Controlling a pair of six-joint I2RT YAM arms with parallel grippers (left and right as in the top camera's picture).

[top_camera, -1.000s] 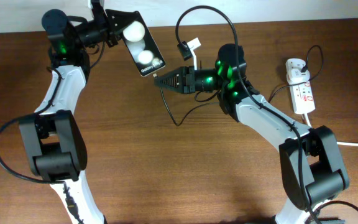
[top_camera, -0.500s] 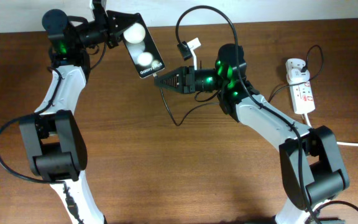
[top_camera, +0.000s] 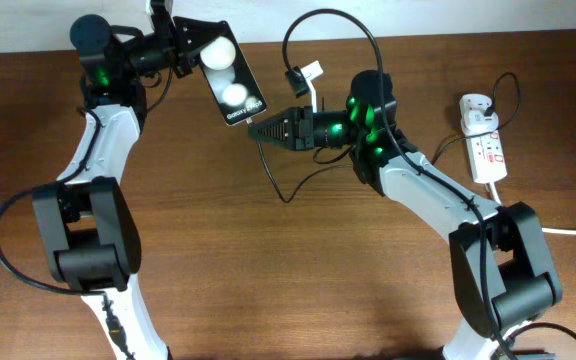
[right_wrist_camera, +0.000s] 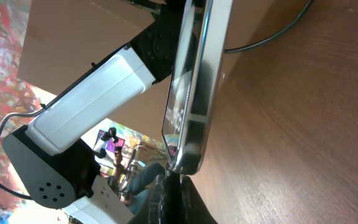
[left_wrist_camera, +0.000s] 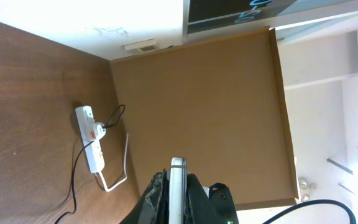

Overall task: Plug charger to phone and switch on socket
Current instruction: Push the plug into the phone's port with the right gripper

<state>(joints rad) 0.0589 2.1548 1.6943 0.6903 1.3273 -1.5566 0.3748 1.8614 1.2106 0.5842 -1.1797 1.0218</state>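
Observation:
My left gripper [top_camera: 190, 48] is shut on the black glossy phone [top_camera: 230, 85] and holds it above the table at the back left; its edge shows in the left wrist view [left_wrist_camera: 177, 186] and in the right wrist view [right_wrist_camera: 194, 93]. My right gripper [top_camera: 258, 128] is shut on the charger plug tip [right_wrist_camera: 178, 176], which sits at the phone's lower end. The thin black cable [top_camera: 283, 185] trails to the white adapter [top_camera: 478, 105] on the white socket strip [top_camera: 488, 152], which also shows in the left wrist view [left_wrist_camera: 92, 146].
A thick white cord [top_camera: 568, 231] runs off the right edge. A black cable loop with a white tag [top_camera: 308, 72] rises behind the right arm. The wooden table [top_camera: 298, 280] spreads in front of both arms.
The phone has shifted very slightly toward the plug tip. Both arms have otherwise stayed still.

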